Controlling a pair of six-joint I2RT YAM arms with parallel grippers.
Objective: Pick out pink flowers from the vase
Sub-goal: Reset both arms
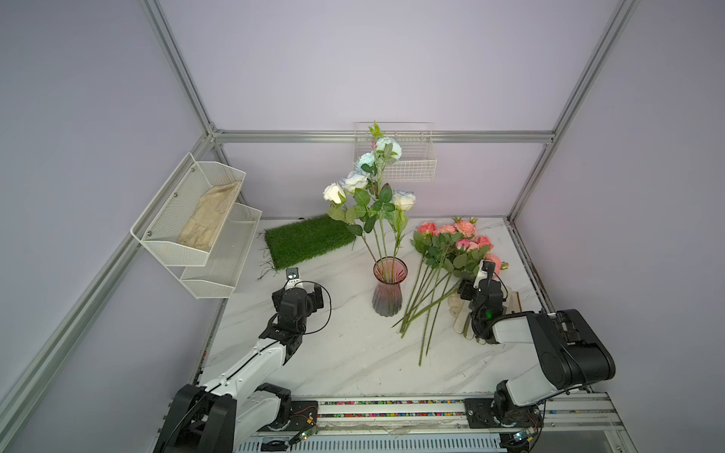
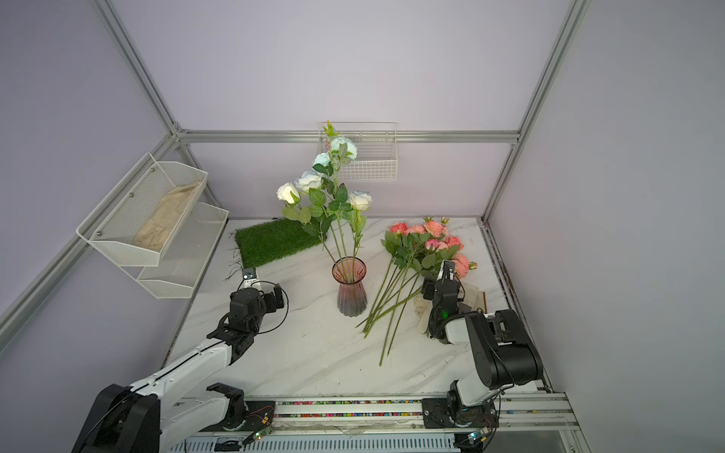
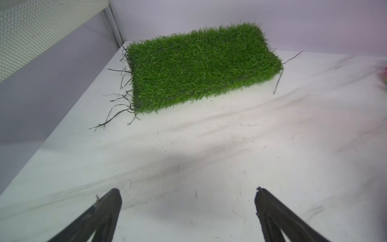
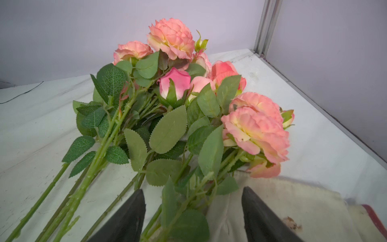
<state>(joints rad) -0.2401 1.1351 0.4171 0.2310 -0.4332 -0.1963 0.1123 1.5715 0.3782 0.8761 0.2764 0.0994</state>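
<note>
The vase (image 1: pixel 388 290) (image 2: pixel 352 288) stands mid-table, ribbed glass with a pinkish top, holding only white and pale blue flowers (image 1: pixel 367 182). The pink flowers (image 1: pixel 457 243) (image 2: pixel 429 239) (image 4: pixel 255 130) lie in a bundle on the table to its right, heads toward the back wall. My right gripper (image 4: pixel 193 197) (image 1: pixel 474 284) hovers over the bundle's right side. It is open, its fingers (image 4: pixel 134 211) straddling one leafy stem (image 4: pixel 184 205) without pinching it. My left gripper (image 3: pixel 187 194) is open and empty, low over bare table left of the vase.
A green grass mat (image 1: pixel 308 241) (image 3: pixel 199 69) lies at the back left. A white mesh shelf (image 1: pixel 192 219) with a beige cloth hangs on the left wall. A wire basket (image 1: pixel 408 157) is on the back wall. A white cloth (image 4: pixel 272 201) lies under my right gripper.
</note>
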